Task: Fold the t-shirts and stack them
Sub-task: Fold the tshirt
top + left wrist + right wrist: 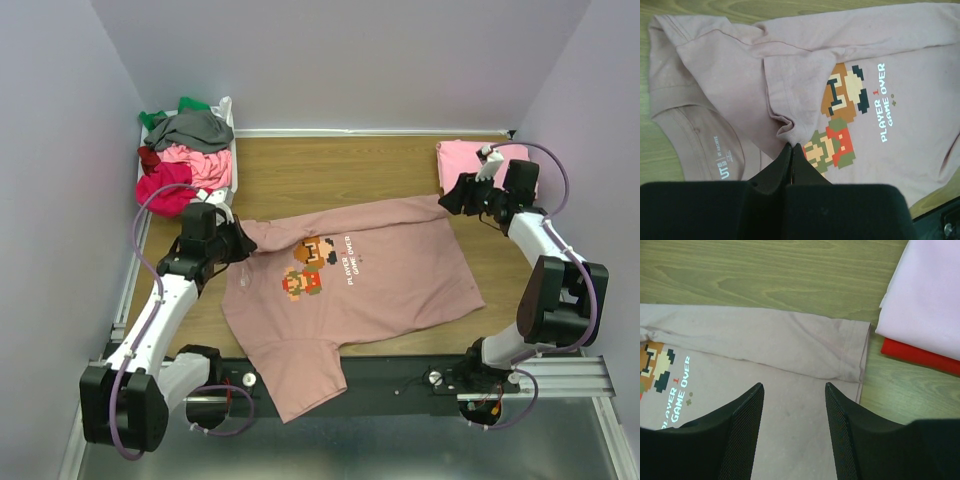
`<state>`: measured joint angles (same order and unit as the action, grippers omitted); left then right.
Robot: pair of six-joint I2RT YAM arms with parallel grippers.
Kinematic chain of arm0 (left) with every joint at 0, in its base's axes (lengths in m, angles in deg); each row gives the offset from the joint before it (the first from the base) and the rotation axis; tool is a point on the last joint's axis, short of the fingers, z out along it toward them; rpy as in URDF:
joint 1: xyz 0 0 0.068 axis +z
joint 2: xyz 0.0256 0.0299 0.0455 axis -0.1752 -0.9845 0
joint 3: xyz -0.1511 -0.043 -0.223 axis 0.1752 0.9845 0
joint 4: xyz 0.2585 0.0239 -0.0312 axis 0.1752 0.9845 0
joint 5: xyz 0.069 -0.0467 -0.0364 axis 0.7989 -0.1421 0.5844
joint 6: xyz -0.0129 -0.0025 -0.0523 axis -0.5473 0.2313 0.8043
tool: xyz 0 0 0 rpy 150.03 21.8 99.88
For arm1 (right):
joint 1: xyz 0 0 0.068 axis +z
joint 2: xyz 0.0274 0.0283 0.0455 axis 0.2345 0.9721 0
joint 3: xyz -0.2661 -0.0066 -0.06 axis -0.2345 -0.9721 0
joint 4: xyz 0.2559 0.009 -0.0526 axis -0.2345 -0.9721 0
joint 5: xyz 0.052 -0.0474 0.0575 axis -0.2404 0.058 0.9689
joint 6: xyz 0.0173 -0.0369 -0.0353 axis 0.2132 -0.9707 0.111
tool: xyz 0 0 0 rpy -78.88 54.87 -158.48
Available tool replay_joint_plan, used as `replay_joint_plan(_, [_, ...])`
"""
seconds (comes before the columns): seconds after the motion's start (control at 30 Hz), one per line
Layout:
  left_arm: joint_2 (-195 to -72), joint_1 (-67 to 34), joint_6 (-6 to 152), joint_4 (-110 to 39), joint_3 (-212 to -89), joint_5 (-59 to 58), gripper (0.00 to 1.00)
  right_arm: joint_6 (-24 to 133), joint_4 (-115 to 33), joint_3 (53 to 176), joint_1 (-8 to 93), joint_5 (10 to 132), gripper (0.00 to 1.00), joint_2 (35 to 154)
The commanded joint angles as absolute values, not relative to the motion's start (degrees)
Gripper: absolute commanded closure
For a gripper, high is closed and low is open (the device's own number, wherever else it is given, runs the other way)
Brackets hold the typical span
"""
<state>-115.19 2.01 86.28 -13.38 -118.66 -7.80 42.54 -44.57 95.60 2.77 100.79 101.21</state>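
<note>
A dusty-pink t-shirt (390,285) with a pixel-art print and white text lies spread face up on the wooden table, one sleeve hanging over the near edge. My left gripper (243,243) is shut on a bunched fold of its sleeve (785,125), which is drawn over the chest beside the print (840,120). My right gripper (448,198) hovers open above the shirt's far right hem corner; nothing is between its fingers (747,415). Two folded t-shirts, pale pink (930,295) over red (920,356), lie stacked at the back right.
A white bin (232,150) at the back left holds a heap of grey, green, pink and red t-shirts (185,150). Purple walls close in the table on three sides. A metal rail (560,375) with the arm bases runs along the near edge.
</note>
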Motion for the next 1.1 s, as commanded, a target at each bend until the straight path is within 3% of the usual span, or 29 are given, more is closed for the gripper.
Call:
replay_joint_plan(0.0, [-114.52,-0.19,87.7,-10.43,-117.46,-10.44,1.0,42.64,-45.74,94.57,2.75,102.54,0.41,99.79])
replay_joint_plan(0.13, [-114.17,-2.04,88.14,-7.89,-116.75,-11.84,0.98,42.81,-45.74,94.66,2.75,102.27,0.4,99.71])
replay_joint_plan(0.17, [-113.64,-2.13,88.4,-7.27,-116.67,-12.02,0.86,42.81,-45.92,94.66,2.75,102.27,0.4,99.71])
replay_joint_plan(0.23, [-112.15,-2.22,88.4,-4.46,-117.1,-12.64,0.72,42.81,-45.83,94.66,2.66,102.18,0.4,99.53])
replay_joint_plan(0.27, [-109.53,-2.22,88.75,-3.49,-117.63,-11.94,0.53,42.73,-45.92,94.57,2.57,102.27,0.4,99.27])
replay_joint_plan(0.3, [-108.03,-2.22,88.75,-1.57,-119.46,-11.07,0.45,42.64,-45.92,94.57,2.49,102.27,0.4,99.18])
replay_joint_plan(0.4, [-103.19,-2.22,87.44,-1.28,-122.81,-9.13,0.22,42.37,-45.92,94.57,2.31,102.27,0.4,99.18])
replay_joint_plan(0.5, [-105.01,-2.22,81.48,-6.89,-125.28,-9.12,0.09,42.55,-46.09,94.57,2.13,102.89,0.4,99.27])
replay_joint_plan(0.6, [-115.54,-2.04,77.51,-12.88,-127.29,-13.33,0.08,43.51,-46.27,94.75,2.22,103.76,0.4,99.0])
replay_joint_plan(0.77, [-134.07,-2.04,76.36,-14.65,-134.94,-11.86,0.22,44.04,-46.53,93.78,2.05,104.82,0.4,97.16])
replay_joint_plan(1.07, [-144.22,-2.04,77.33,-15.08,-136.53,-4.91,0.39,43.78,-46.97,93.51,1.78,105.96,0.4,97.86])
